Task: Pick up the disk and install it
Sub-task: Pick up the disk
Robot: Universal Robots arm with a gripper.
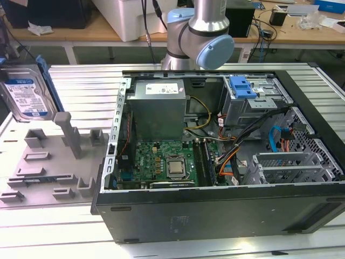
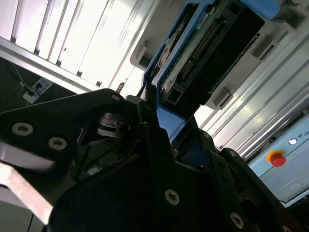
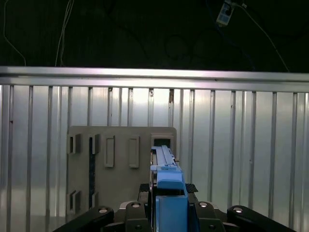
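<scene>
Though installation is not yet done, pick-up judged complete: flat silver rectangular disk (image 1: 24,94), blue-and-white label, blue plastic bracket, gripped upright in black hand (image 3: 167,203) over grey slotted holder (image 1: 48,162) on slatted metal desk (image 1: 64,237), well apart from open black computer case (image 1: 215,216).

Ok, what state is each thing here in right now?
disk: held upright on edge, clear above the grey fixture, not in the case.
gripper: shut on the disk's blue bracket.
grey fixture: lying flat on the table.
computer case: lying on its side, side panel off, insides exposed.
blue latch: sitting atop the drive cage.
</scene>
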